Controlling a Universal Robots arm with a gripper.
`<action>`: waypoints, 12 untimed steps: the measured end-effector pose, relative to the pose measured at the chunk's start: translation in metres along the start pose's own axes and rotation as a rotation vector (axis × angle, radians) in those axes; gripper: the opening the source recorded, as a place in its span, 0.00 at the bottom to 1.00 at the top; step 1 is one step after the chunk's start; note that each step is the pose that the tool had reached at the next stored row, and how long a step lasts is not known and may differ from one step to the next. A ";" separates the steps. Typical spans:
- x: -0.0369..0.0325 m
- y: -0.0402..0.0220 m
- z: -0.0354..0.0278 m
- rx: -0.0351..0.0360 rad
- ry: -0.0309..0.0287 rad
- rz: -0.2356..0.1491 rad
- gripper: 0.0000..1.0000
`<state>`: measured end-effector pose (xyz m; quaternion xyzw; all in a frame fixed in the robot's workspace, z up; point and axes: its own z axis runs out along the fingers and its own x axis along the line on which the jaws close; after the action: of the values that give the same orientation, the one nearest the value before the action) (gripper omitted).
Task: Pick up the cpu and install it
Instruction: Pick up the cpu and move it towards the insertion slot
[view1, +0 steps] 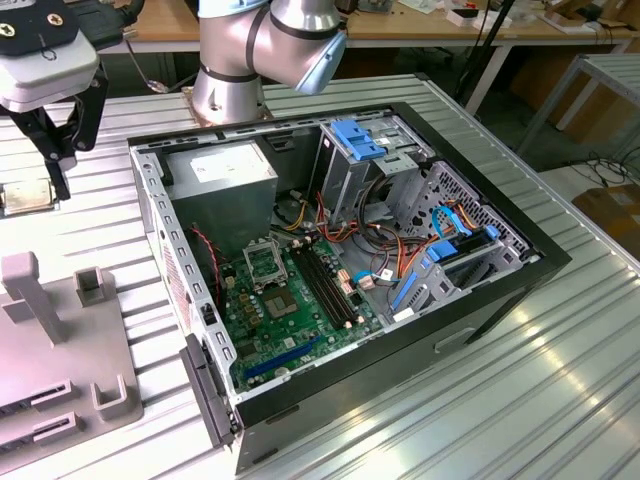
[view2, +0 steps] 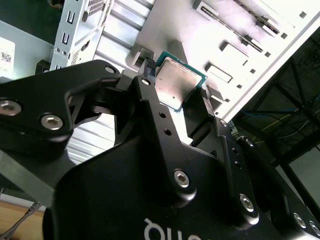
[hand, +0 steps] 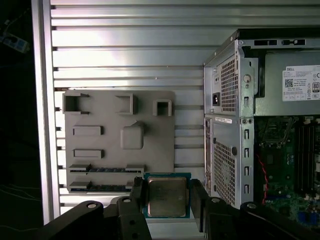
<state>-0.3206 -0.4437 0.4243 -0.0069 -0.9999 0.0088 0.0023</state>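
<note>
Our hand (hand: 167, 184) is closed narrow on the cpu (hand: 166, 197), its two black fingers (hand: 137, 200) pressed against opposite edges of the chip, as we see in both wrist views. We find the cpu held flat, metal lid up, with a thin rim of green board around it. It is so nearly square that we can name no long axis, and its sides run parallel to the edges of the gray tray (hand: 100, 115) and to the ribs of the table (hand: 125, 45). It hangs at one edge of that tray, at the exterior view's far left. Raised posts (view1: 25, 290) and blocks stand up from the tray and break up the low room there. On the tray's side away from the computer case (view1: 545, 255), the table's edge runs close by, with dark space past it. Between tray and case we see a strip of bare ribbed table. The case lies on its side, open on top, and its perforated metal wall (hand: 225, 150) stands between the hand and the motherboard (view1: 300, 310). Inside, the socket (view1: 263, 262) sits just beside the power supply (view1: 222, 185), with memory slots (view1: 325, 280) toward the exterior view's right. Farther on, loose cables (view1: 395, 250) and the drive cage (view1: 365, 150) crowd the case, and the arm's base (view1: 235, 70) stands behind its far wall.
</note>
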 end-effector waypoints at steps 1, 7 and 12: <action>-0.0005 0.0000 0.0000 0.0000 0.0001 0.000 0.47; -0.0018 0.0000 -0.0001 0.0001 0.0001 0.000 0.47; -0.0030 0.0000 0.0000 0.0000 0.0001 0.000 0.47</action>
<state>-0.3176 -0.4437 0.4244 -0.0069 -0.9999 0.0088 0.0024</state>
